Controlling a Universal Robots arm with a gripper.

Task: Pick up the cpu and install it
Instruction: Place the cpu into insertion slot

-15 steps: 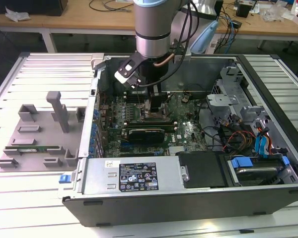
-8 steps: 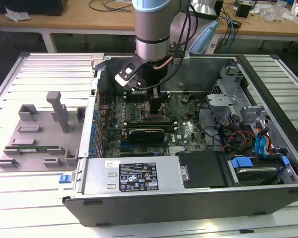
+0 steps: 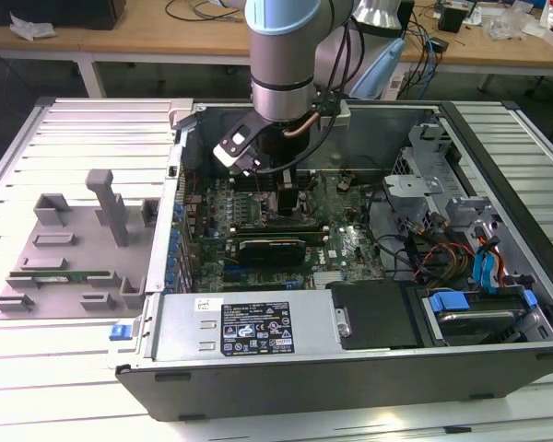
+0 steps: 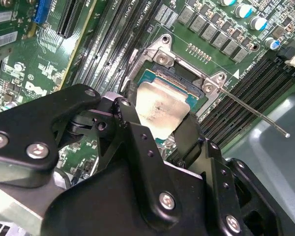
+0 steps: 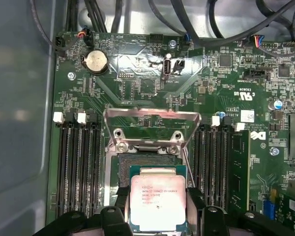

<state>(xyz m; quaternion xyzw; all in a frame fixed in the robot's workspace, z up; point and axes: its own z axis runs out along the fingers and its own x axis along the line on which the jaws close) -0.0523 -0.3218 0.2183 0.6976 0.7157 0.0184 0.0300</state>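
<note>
Black pincer [image 4: 156,123] links sit closest to the lens in both wrist views. The fingers [image 4: 122,109] are pressed against opposite edges of the cpu [image 5: 157,199], pinching it flat with its silver lid facing up. In the exterior view the arm [image 3: 281,55] reaches down into the open computer case [image 3: 304,391], which lies on the slatted counter [image 3: 74,138].

The step in hand looks like the install itself. The chip is lifted and hangs over the near part of the open socket [image 5: 146,162] on the motherboard [image 5: 137,88]. Whether it touches the socket bed cannot be told. It seems offset, with part of the dark bed uncovered beyond its far edge. By that reading, seating it calls for squaring the chip to the frame, keeping it level and setting it down without force.

Around it, the power supply [image 3: 249,327] takes up the front of the case and a cable bundle [image 3: 442,258] sits toward the exterior view's right. Both are well apart from the socket. A grey fixture tray [image 3: 74,249] rests on the counter at the exterior view's left. Memory slots [image 5: 78,167] flank the socket on both sides, just beside the fingers. The raised load plate [image 5: 152,120] stands at the socket's far edge, and the thin release lever [image 4: 250,110] juts out alongside. These two are the likeliest things to catch. A coin cell [image 5: 95,61] lies farther off.
</note>
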